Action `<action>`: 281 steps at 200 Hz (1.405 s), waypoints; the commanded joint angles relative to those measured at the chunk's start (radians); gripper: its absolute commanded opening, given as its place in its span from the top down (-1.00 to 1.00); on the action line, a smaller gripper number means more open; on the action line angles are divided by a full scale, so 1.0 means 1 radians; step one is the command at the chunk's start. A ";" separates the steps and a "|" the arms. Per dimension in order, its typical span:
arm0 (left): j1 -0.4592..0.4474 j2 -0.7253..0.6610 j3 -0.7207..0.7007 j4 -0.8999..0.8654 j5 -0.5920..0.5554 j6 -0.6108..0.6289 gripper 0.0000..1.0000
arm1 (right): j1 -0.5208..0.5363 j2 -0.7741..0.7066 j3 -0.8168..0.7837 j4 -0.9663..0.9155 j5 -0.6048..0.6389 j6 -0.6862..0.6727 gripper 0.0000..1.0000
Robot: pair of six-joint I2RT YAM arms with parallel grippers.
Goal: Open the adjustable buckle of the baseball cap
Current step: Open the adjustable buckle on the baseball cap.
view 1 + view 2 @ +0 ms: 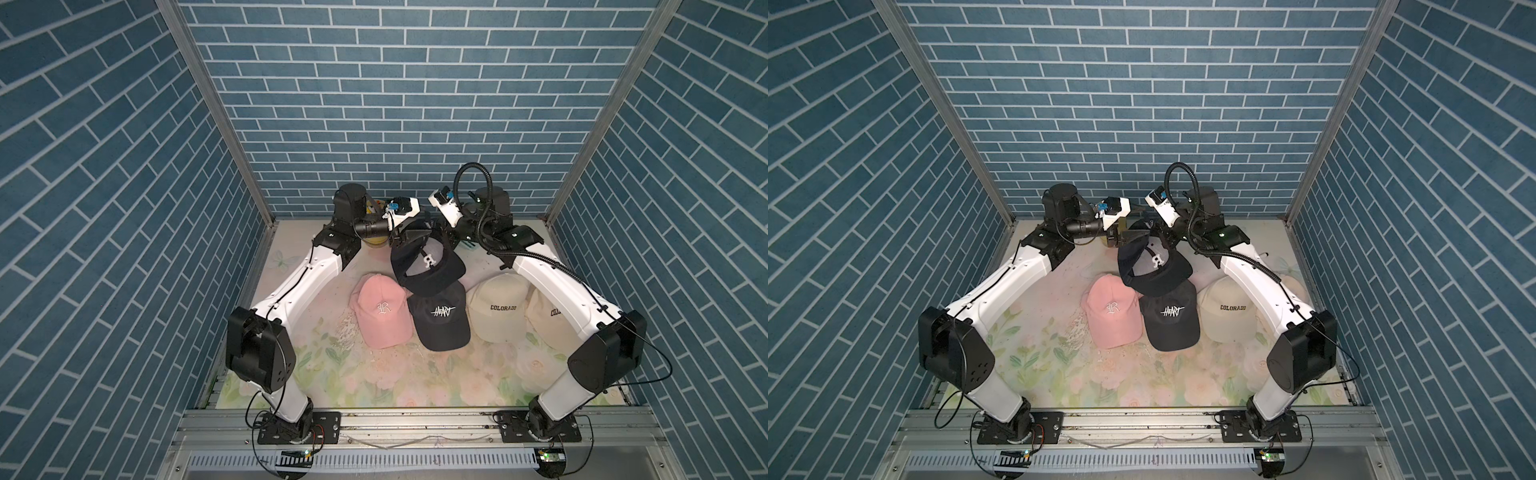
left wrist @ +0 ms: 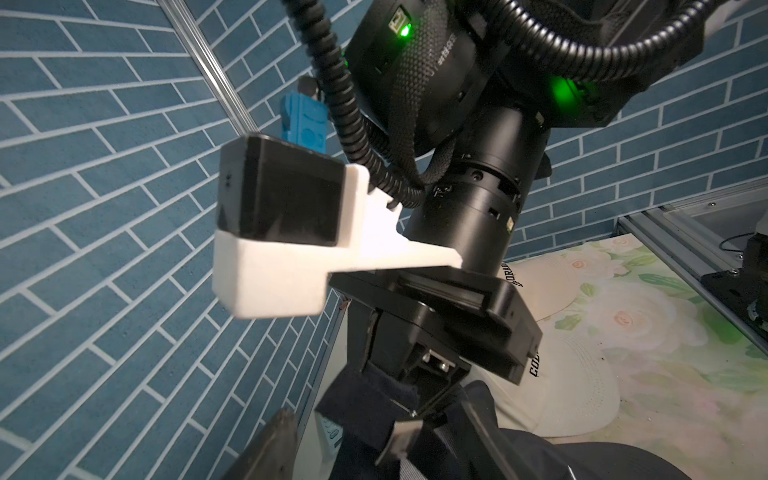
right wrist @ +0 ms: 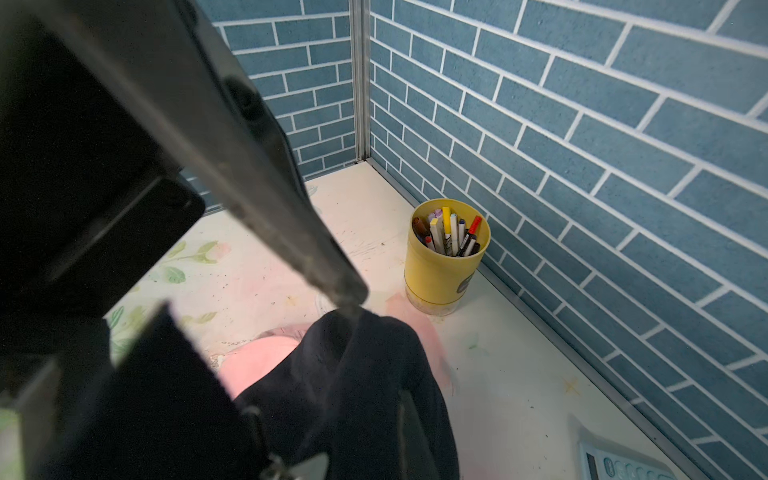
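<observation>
Pink cap (image 1: pixel 380 311), HEART cap (image 1: pixel 440 320), COLORADO cap (image 1: pixel 498 309) lying below. My left gripper (image 2: pixel 376 428) sitting spread astride buckle (image 2: pixel 401 440); right gripper (image 2: pixel 415 399) pinching black R cap (image 1: pixel 430 270).

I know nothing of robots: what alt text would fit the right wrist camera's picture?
Close up, black jaws pinch a hanging dark cap. Beyond, a yellow cup of pens stands on the floral table by a blue brick wall; a pink cap lies underneath.
</observation>
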 commanded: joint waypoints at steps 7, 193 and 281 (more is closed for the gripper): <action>0.001 0.010 0.039 0.031 0.036 -0.021 -0.24 | 0.005 0.014 0.031 -0.023 -0.027 -0.079 1.00; 0.003 0.036 0.065 0.021 0.033 -0.030 1.00 | -0.021 -0.051 -0.095 0.206 0.011 0.091 1.00; 0.004 -0.075 -0.127 0.236 0.011 -0.134 1.00 | -0.093 -0.045 -0.165 0.460 0.048 0.485 1.00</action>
